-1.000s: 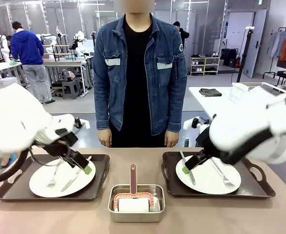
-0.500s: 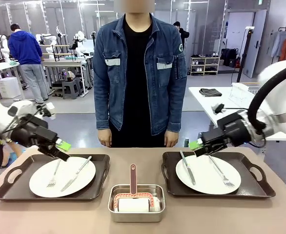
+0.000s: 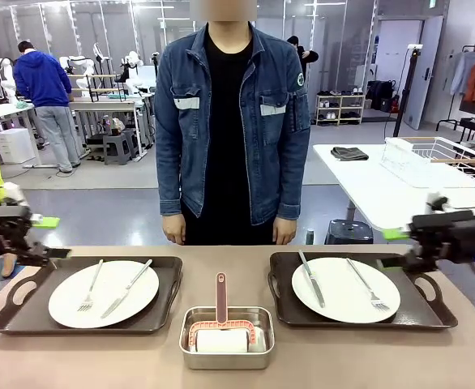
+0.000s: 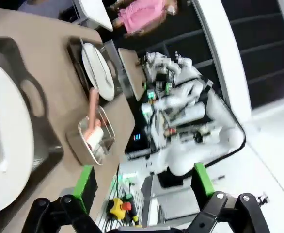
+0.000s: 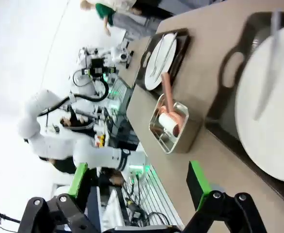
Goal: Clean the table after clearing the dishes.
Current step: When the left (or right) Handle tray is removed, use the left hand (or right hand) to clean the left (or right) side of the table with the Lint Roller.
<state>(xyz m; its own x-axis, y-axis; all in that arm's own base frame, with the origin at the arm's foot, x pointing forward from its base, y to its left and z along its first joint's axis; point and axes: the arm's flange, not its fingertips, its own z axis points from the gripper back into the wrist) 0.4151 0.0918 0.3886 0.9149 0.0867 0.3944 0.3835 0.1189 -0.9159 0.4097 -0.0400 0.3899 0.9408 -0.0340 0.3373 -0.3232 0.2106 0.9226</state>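
Though untouched, dishes (image 3: 67,306) (image 3: 341,298) btw L/R grippers (image 3: 51,237) (image 3: 400,247)

Left end effector (image 3: 57,237) cut by left edge; right end effector (image 3: 394,247) by right edge; near plate (image 4: 6,145) cropped, blurred

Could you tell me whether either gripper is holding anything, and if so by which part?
Nothing is held: the left gripper and the right gripper both stand open and empty.

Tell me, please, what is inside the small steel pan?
A roller with a white roll and pink frame lies in the steel pan, handle reaching over the far rim. The pan floor beneath it is hidden.
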